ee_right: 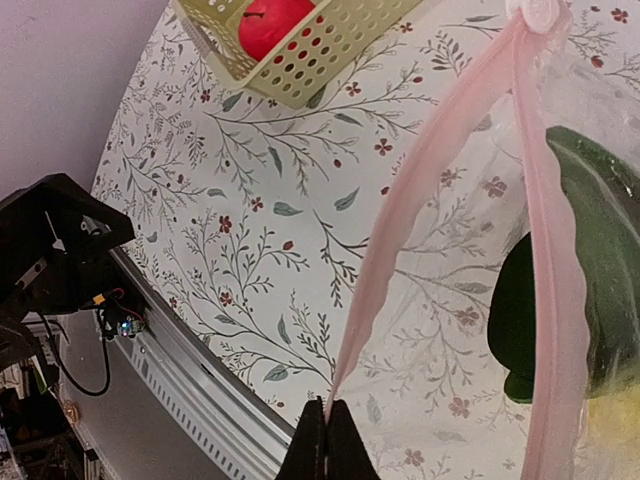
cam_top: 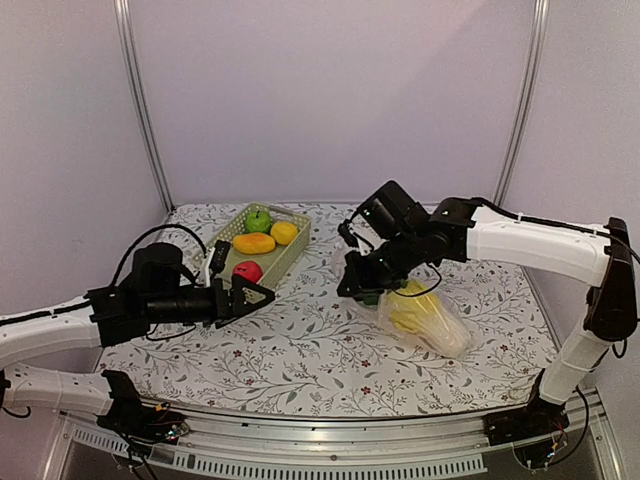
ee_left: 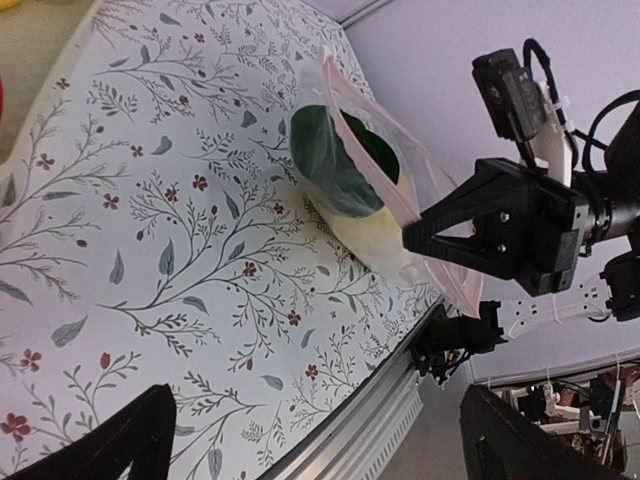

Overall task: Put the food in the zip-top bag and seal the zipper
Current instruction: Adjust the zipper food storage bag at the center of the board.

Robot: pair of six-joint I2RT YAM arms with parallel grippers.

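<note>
Now, your right hand [ee_right: 325,432] is pinched fully shut on the zipper [ee_right: 440,190], gripping one pink lip of it at the end away from the small pale slider [ee_right: 537,12]. The two lips spread apart from the slider, so the mouth of the zip-top bag [cam_top: 450,335] stands open. Just inside that mouth lies the dark green vegetable [ee_right: 575,270], and deeper in the bag, behind it, the yellow-white cabbage [cam_top: 418,310]. Read the top view as your dial: the bag lies on the floral counter [cam_top: 320,355] at about 4 o'clock from the middle, with its mouth turned toward 10 o'clock, where your right hand meets it.

Your left hand [cam_top: 262,295] is spread wide and holds nothing. It points toward 3 o'clock, well apart from the bag, just beside the near end of the pale green basket [ee_right: 310,65]. That basket sits at about 9 o'clock from the middle. Inside it, the red round fruit [cam_top: 247,270] is nearest your left hand. Past it comes an orange-yellow fruit [cam_top: 253,243], and the green apple [cam_top: 258,220] and small yellow fruit [cam_top: 285,232] sit side by side at the far, 12 o'clock end.
</note>
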